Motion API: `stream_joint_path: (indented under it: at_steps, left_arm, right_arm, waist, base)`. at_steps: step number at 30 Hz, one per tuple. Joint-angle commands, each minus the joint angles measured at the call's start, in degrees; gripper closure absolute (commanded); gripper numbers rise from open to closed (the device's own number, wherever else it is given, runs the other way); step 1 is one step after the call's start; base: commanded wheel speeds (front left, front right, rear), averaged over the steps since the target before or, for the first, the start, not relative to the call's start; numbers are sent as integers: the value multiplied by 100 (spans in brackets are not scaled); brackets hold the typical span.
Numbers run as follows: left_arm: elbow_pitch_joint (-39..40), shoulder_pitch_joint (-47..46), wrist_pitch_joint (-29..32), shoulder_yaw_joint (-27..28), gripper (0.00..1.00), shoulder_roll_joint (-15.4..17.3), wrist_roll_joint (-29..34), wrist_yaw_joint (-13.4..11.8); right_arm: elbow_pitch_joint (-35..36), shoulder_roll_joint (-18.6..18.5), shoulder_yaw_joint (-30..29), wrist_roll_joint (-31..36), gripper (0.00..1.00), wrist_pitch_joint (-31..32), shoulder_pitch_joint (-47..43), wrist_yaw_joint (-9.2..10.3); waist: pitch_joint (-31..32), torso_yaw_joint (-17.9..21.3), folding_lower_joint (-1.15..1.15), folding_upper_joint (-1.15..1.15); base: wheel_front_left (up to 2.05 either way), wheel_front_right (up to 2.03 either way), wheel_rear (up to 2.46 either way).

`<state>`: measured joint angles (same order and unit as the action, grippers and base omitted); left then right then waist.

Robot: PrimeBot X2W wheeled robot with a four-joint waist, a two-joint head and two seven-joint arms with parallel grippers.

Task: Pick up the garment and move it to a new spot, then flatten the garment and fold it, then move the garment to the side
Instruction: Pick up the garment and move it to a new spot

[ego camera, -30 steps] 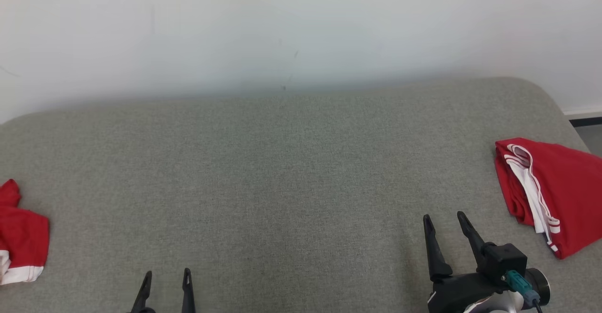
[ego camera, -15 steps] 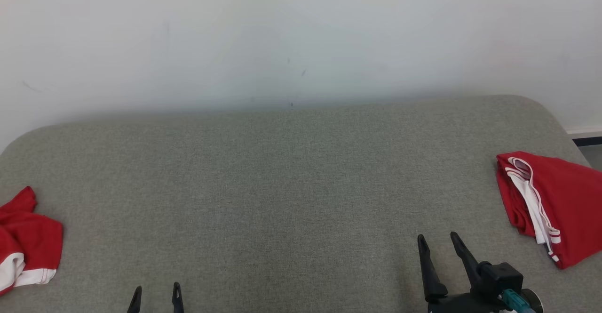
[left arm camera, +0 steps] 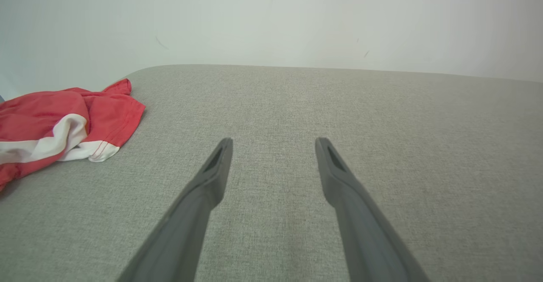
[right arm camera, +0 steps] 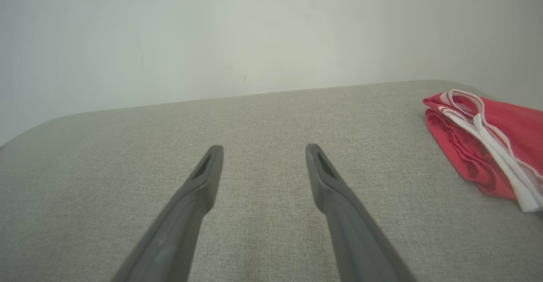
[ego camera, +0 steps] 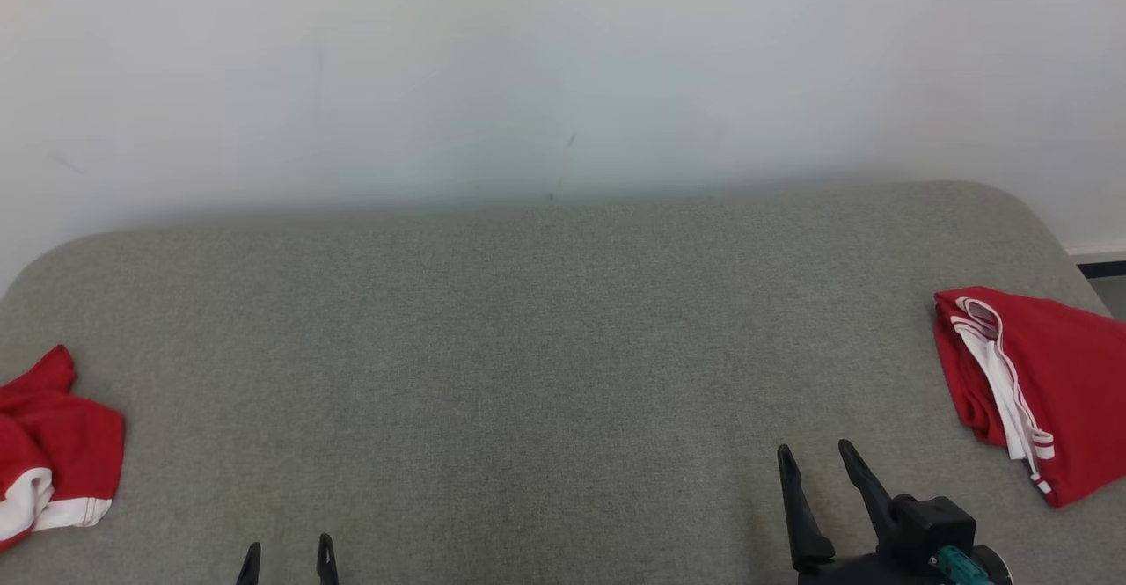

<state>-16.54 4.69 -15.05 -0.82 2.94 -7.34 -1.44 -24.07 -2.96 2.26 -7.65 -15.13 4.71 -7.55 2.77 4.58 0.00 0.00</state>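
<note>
The crumpled red garment (ego camera: 53,444) is lying in a heap at the far left edge of the gray tabletop (ego camera: 545,347), with its white trim showing. It is probably the one waiting to be picked up, because it is not flat or folded yet. The folded red garment (ego camera: 1047,383) is sitting neatly at the far right edge, well apart from the heap, likely because it is already done and put to the side. The wide middle between them is giving room for flattening and folding. The left gripper (ego camera: 289,545) is pointing forward at the near edge, its two fingers spread wide and holding nothing. It is closer to the heap, so it is likely the one to reach over. The right gripper (ego camera: 815,449) is also spread wide and holding nothing, near the folded garment but not touching it.
</note>
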Motion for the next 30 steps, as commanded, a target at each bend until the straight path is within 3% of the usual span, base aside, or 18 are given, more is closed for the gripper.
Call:
stream_joint_path:
  at_steps: [1,7,16,30]
  left_arm:
    - [0,55,-17,3,0,-6,-43,11]
    - [-20,-35,-17,7,0,-6,-71,-34]
    - [-34,-81,-17,16,0,-4,-20,-56]
    - [-79,3,-17,202,0,-6,26,5]
  right_arm:
    - [-12,9,8,-29,0,2,-18,15]
    - [-43,7,97,27,0,2,15,16]
    - [-48,10,297,18,0,2,94,15]
    - [-139,9,468,-17,0,2,213,15]
  waist:
    - [-17,-20,0,0]
    - [-100,-197,0,0]
    - [-259,-897,0,0]
    - [-358,-2446,0,0]
  base:
    - [0,0,0]
    - [0,0,0]
    - [0,0,0]
    - [0,0,0]
